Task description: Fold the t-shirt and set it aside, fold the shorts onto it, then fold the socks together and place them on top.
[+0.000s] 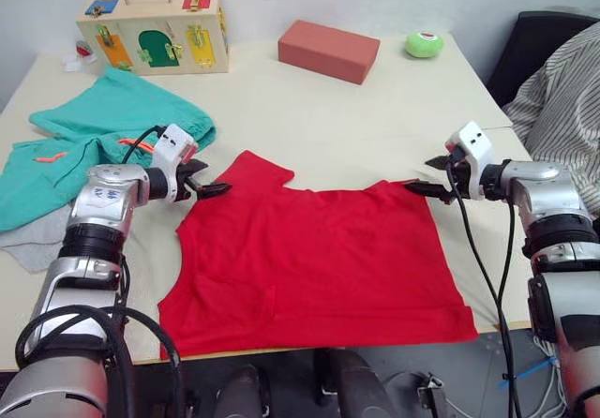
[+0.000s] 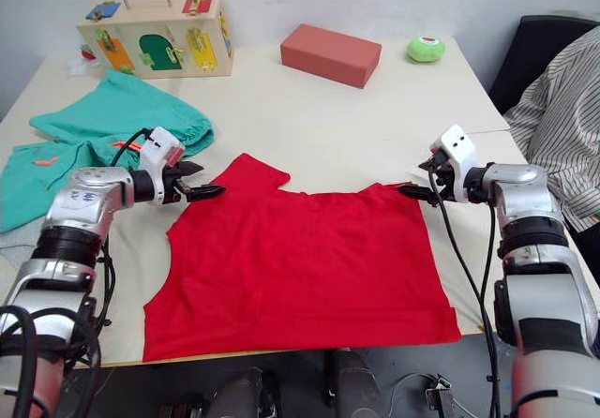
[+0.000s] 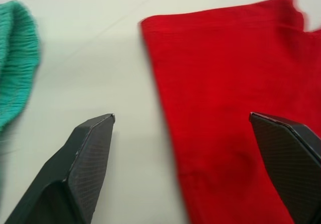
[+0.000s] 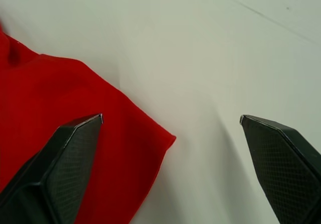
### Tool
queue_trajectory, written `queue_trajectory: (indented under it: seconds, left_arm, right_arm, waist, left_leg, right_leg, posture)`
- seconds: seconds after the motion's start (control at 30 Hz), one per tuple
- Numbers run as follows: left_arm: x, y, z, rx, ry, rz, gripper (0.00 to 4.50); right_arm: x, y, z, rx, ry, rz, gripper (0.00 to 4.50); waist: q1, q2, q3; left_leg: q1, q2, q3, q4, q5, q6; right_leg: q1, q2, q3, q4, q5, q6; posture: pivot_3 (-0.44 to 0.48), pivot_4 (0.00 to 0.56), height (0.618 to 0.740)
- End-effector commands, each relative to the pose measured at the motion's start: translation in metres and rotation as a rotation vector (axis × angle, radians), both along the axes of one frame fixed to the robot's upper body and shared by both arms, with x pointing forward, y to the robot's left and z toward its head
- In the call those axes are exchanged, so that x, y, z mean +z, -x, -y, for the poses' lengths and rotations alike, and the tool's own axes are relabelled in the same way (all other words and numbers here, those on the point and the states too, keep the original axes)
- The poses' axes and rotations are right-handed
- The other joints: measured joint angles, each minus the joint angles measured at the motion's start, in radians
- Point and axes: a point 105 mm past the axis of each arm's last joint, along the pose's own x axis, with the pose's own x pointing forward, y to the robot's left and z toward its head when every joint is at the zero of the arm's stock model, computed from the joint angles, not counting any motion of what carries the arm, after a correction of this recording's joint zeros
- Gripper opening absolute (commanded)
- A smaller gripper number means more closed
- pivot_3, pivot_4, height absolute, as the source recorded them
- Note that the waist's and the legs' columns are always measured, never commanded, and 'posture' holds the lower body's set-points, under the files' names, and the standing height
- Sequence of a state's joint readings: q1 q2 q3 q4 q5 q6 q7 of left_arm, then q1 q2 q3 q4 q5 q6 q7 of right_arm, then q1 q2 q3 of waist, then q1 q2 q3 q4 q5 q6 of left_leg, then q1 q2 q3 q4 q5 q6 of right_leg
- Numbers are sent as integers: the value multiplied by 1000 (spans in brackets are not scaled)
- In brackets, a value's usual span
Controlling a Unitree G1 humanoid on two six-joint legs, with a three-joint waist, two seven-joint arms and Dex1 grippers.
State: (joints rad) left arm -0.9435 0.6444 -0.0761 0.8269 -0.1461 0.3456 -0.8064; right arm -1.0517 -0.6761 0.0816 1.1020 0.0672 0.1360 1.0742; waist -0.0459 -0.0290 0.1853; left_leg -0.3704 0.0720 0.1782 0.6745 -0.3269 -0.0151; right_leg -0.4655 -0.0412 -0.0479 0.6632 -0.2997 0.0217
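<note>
Head view: the t-shirt [image 1: 319, 259] lies flat at the front of the table [image 1: 375, 118], the shorts [image 1: 89, 141] bunched at far left. The left gripper [image 1: 208, 180] sits at the sleeve, the right gripper [image 1: 427, 176] at the far right corner.

Left wrist: fingers [image 3: 83, 158] spread wide, empty, straddling the sleeve edge; closing here may catch only one layer.

Right wrist: fingers [image 4: 65, 153] wide apart, empty; the corner could slip out, skewing the fold.

Cream table [image 1: 375, 118]: t-shirt [image 1: 319, 268] flat at 6 o'clock; shorts [image 1: 94, 137], socks [image 1: 33, 240] 9; latch box [image 1: 155, 32] 11; brick [image 1: 328, 51] 12; green ball [image 1: 424, 45] 1.
</note>
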Motion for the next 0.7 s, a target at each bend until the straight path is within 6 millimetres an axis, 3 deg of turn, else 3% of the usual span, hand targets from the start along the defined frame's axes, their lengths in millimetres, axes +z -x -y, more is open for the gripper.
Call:
queue_trajectory:
  seconds: [0.03, 0.23, 0.33, 0.4, 0.7]
  left_arm:
    - [-3, -10, 5, 37, 34, -1, 4500]
    - [-17, -16, 11, 76, 75, -53, 4500]
    - [-26, -15, 10, 89, 63, -84, 4313]
    - [-31, -15, 8, 91, 37, -93, 3899]
    - [-37, -16, 12, 63, -24, -52, 1113]
  right_arm:
    - [3, -5, -3, -19, 13, -25, 4474]
    - [2, -6, -11, 9, -2, -62, 4474]
    - [-1, -7, -14, 9, -8, -66, 3886]
    - [-3, -7, -15, 4, -13, -66, 3209]
    - [-2, -7, -14, 21, -13, -22, 10]
  waist:
    - [-5, 0, 0]
    - [-10, 0, 0]
    - [-10, 0, 0]
    - [-11, 0, 0]
    - [-11, 0, 0]
  left_leg:
    - [0, 0, 0, 3, 0, 0]
    - [1, 0, -1, 8, 0, 0]
    - [2, 0, -1, 8, 0, 0]
    - [2, 0, -1, 8, 0, 0]
    - [2, -1, -2, 8, 0, 0]
  right_leg:
    - [1, -1, 0, 2, 0, 0]
    - [1, -2, 0, 10, 0, 0]
    - [1, -2, 0, 11, 0, 0]
    - [1, -2, 0, 11, 0, 0]
    - [1, -3, 0, 11, 0, 0]
  posture:
    - [0, 150, 740]
    - [0, 150, 740]
    - [0, 150, 740]
    - [0, 150, 740]
    - [0, 150, 740]
